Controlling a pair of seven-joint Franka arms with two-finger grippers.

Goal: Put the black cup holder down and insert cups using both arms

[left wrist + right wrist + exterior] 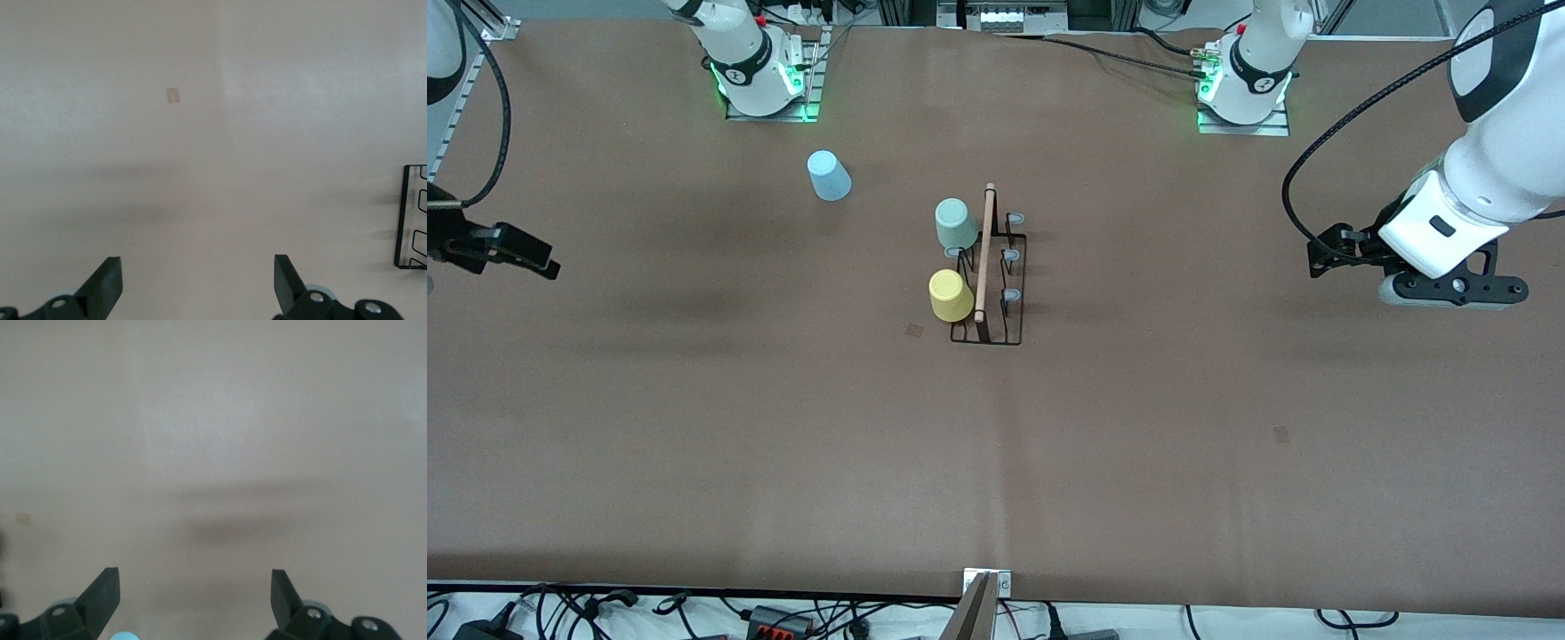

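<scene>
Brown table [1138,444] holds the black cup holder [989,293] midway between both spread-open grippers, left gripper [198,280] and right gripper [194,597]. Light blue cup [829,175], probably loose, lies nearest the right gripper; grasp its wall squarely.

No legible text, label, brand, number or sign appeared in any view. Round emblems on the black bands at the two arm bases [734,76] [1265,84] were too small to read.

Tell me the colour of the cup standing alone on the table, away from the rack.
Light blue. The lone cup shows best in the front view.
</scene>
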